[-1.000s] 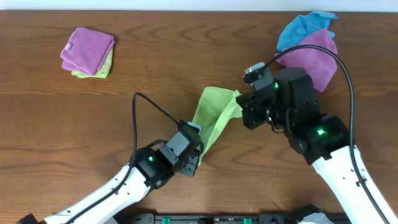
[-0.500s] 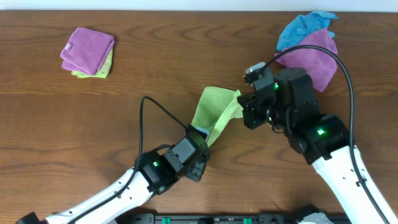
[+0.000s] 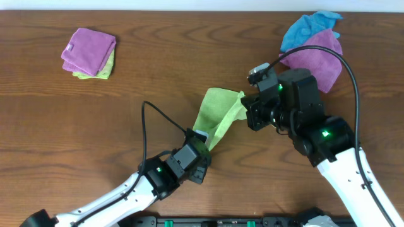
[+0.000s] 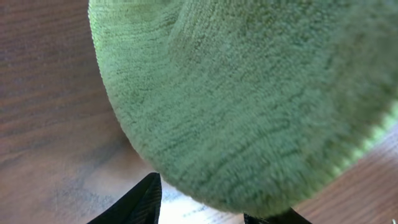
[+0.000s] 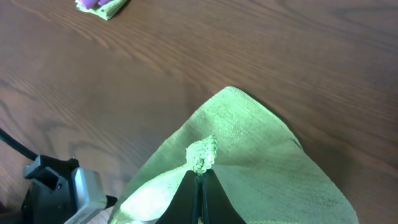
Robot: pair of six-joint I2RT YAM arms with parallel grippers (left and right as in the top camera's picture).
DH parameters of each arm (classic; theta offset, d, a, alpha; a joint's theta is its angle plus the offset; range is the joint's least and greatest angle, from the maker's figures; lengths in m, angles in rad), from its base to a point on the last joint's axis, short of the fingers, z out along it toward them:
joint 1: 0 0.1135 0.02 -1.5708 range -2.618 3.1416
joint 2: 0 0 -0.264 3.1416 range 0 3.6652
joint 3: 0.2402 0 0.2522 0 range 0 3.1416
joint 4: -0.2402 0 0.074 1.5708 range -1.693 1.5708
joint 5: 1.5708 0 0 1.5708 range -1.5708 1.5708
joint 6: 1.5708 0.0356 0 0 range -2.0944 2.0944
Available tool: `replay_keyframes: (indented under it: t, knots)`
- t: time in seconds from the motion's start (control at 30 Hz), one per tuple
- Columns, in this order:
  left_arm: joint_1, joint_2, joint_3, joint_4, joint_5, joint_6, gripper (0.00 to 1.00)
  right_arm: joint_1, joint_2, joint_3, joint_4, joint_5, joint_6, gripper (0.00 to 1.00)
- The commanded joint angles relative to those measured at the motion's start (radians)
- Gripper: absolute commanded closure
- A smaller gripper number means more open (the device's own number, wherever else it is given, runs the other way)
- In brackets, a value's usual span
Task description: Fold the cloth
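The lime-green cloth hangs slanted above the middle of the table, its upper end lifted. My right gripper is shut on a bunched bit of the cloth's edge, with the rest of the cloth spreading away below the closed fingers. My left gripper is at the cloth's low end. In the left wrist view the cloth fills the upper frame. The two dark fingertips stand apart below it, bare table showing between them; the gripper is open.
A folded purple cloth on a lime one lies at the far left, also seen as a small stack. A blue cloth and a purple cloth lie far right, behind my right arm. The left arm's black cable loops over the table.
My left arm has swung right and drawn back a little toward the front edge, and less of the cloth's low end shows beside it. The right gripper and the lifted end have stayed put.
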Motion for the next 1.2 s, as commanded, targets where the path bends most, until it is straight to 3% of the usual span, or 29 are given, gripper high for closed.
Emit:
replay_keyframes:
  t: [0.0, 0.2, 0.37, 0.5, 0.6, 0.8, 0.93, 1.03, 1.17]
  knots:
    - [-0.002, 0.027, -0.008, 0.027, -0.035, -0.017, 0.56, -0.014, 0.0, 0.016, 0.0, 0.006, 0.013, 0.99]
    - [-0.002, 0.062, -0.008, 0.036, -0.061, -0.016, 0.64, -0.014, 0.0, 0.016, 0.0, 0.006, 0.013, 0.99]
    - [0.003, 0.06, -0.008, 0.035, -0.092, -0.017, 0.94, -0.014, 0.0, 0.016, 0.0, 0.006, 0.013, 0.98]
    - [0.016, 0.058, -0.004, 0.027, -0.131, -0.016, 0.94, -0.014, 0.0, 0.016, 0.0, 0.006, 0.013, 0.99]
    - [0.028, 0.024, 0.041, -0.062, -0.237, -0.002, 0.94, -0.014, 0.0, 0.016, 0.007, 0.006, 0.013, 0.99]
    - [0.084, -0.046, 0.209, -0.197, -0.478, 0.144, 0.94, -0.014, 0.005, 0.016, 0.084, 0.005, 0.017, 0.98]
    - [0.225, -0.044, 0.285, -0.132, -0.472, 0.228, 0.94, -0.014, 0.061, 0.015, 0.131, -0.003, 0.025, 0.99]
    - [0.33, -0.044, 0.296, -0.035, -0.371, 0.314, 0.94, -0.014, 0.113, 0.015, 0.196, -0.021, 0.044, 0.99]
    - [0.444, -0.044, 0.297, 0.074, -0.289, 0.33, 0.94, -0.014, 0.154, 0.015, 0.325, -0.02, 0.051, 0.99]
